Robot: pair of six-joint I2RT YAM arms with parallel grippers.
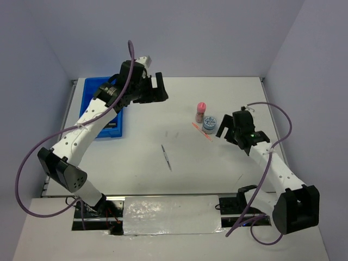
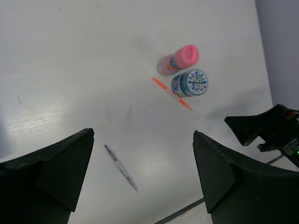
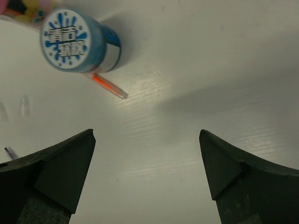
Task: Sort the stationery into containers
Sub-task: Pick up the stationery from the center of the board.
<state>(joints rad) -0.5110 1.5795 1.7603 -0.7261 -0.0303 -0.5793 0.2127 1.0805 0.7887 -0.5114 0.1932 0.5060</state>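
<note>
On the matte white table, the thin grey stick, slim and pen-like, lies alone near the middle. Farther right, the right gripper hovers with its blocky black fingers spread wide and nothing between them. Just beyond it lies the thin orange stick, glossy and translucent, its middle touching the round blue-white disc. The disc is a stubby cylinder with a blue splash print on its flat face. The pink-capped tube stands just beside the disc, with a smooth rounded cap on a clear body. Farthest back on the left, the left gripper is also spread wide and empty, beside the blue rectangular plastic tray, well apart from these four items.
</note>
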